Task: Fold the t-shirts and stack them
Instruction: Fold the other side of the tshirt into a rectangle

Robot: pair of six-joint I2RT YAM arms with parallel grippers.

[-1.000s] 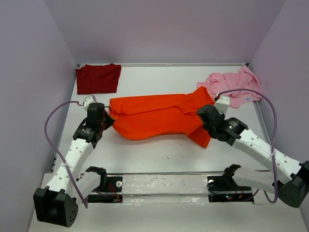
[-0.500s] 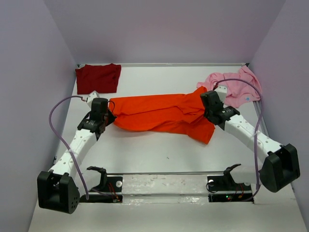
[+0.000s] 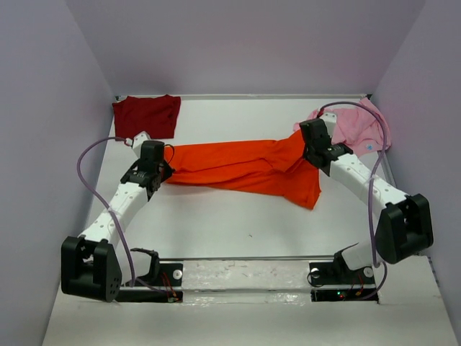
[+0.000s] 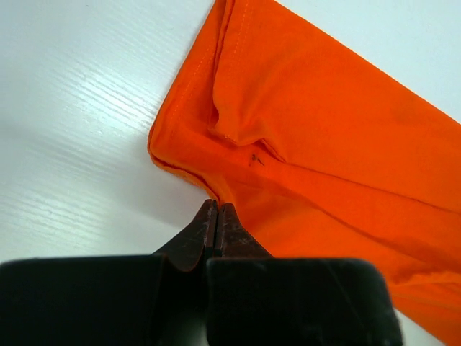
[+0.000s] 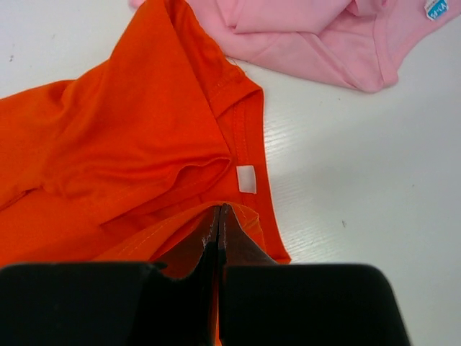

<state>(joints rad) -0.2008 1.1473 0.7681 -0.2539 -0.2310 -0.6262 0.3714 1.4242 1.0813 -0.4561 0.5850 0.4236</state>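
The orange t-shirt (image 3: 238, 167) hangs stretched between both arms across the middle of the table. My left gripper (image 3: 167, 167) is shut on its left edge; the pinched hem (image 4: 216, 198) shows at the fingertips of the left gripper (image 4: 217, 205). My right gripper (image 3: 310, 153) is shut on the right side, the fingertips of the right gripper (image 5: 219, 207) clamped on orange cloth (image 5: 130, 144) just below a white label (image 5: 246, 179). The dark red t-shirt (image 3: 148, 116) lies flat at the back left. The pink t-shirt (image 3: 360, 128) lies crumpled at the back right, also in the right wrist view (image 5: 310, 36).
Purple walls enclose the white table (image 3: 216, 223) on three sides. A metal rail (image 3: 245, 258) with the arm bases runs along the near edge. Purple cables (image 3: 90, 166) loop off both arms.
Both arms have carried the orange t-shirt toward the back of the table and pulled its near edge back. Both grips stay shut.
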